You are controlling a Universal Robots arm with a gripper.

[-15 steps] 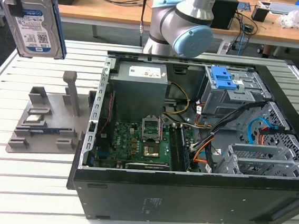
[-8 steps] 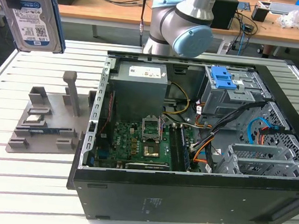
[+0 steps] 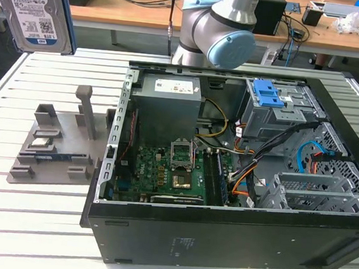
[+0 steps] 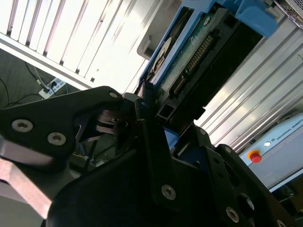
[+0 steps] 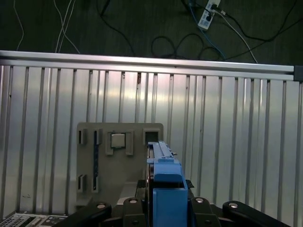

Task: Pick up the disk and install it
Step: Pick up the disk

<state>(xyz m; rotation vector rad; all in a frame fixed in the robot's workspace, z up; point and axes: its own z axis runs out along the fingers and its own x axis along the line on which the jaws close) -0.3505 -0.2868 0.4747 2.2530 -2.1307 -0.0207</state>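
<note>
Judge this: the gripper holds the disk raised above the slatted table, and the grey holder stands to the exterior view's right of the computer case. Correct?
No. In the exterior view the grey holder stands to that view's left of the computer case, not its right. The gripper does hold the disk above the slatted table.

Body: arm (image 3: pixel 207 16) is silver-grey tubes with a light-blue round joint cap (image 3: pixel 231 50); gripper (image 4: pixel 161 118) is matte black flat link plates, silver screws (image 4: pixel 56 138) at pivots.

Slatted metal table (image 3: pixel 31 222), wooden desk (image 3: pixel 127 14) behind, dark floor (image 5: pixel 118 23) with cables (image 5: pixel 165 45).
</note>
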